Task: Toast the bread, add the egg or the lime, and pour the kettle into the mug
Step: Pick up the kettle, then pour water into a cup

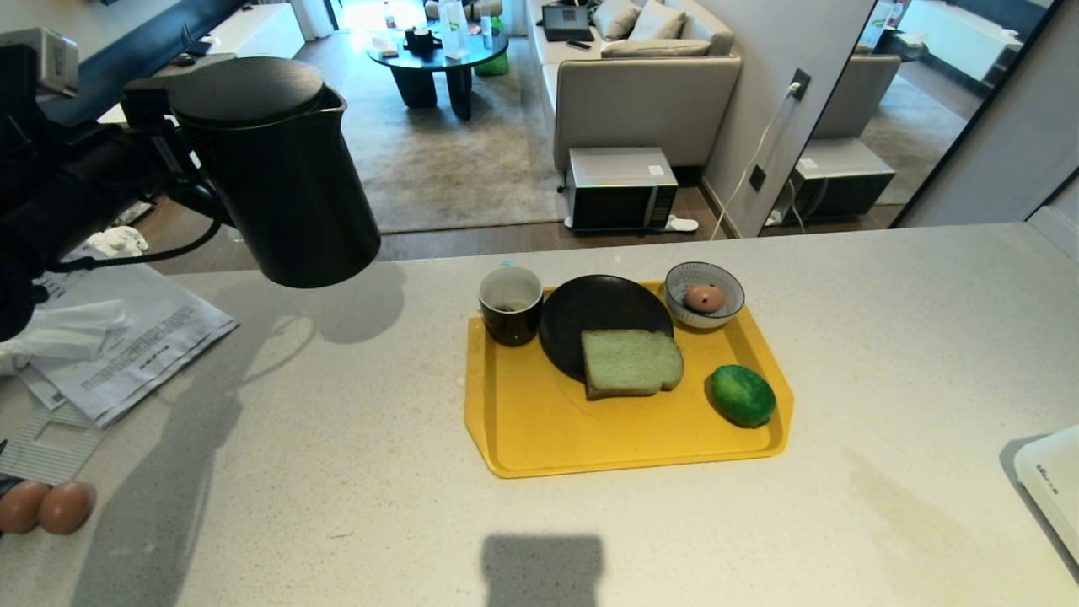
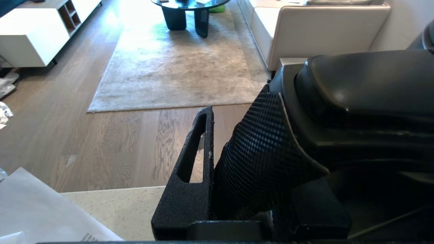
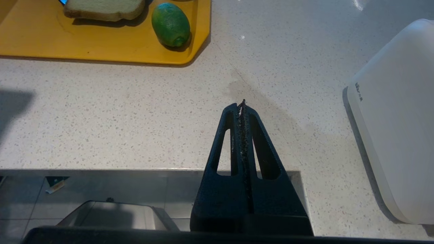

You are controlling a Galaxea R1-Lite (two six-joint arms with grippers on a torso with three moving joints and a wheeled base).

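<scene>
Worktop (image 1: 337,438): its near edge is shown only in the right wrist view.
Kettle (image 1: 270,169): held upright in the air at the left, well apart from the tray; the grip is seen in the head and left wrist views.
Tray (image 1: 539,430): yellow, set mid-worktop.
Left claw (image 2: 237,159): clamped on the kettle's textured handle.
Right claw (image 3: 241,108): closed with nothing in it, over the near edge, right of the tray.
Plate (image 1: 590,316): black, on the tray.
Bread (image 1: 630,362): laid half on the plate.
Mug (image 1: 510,305): at the tray's far left corner, touching the plate.
Lime (image 1: 742,394): on the tray, right of the bread.
</scene>
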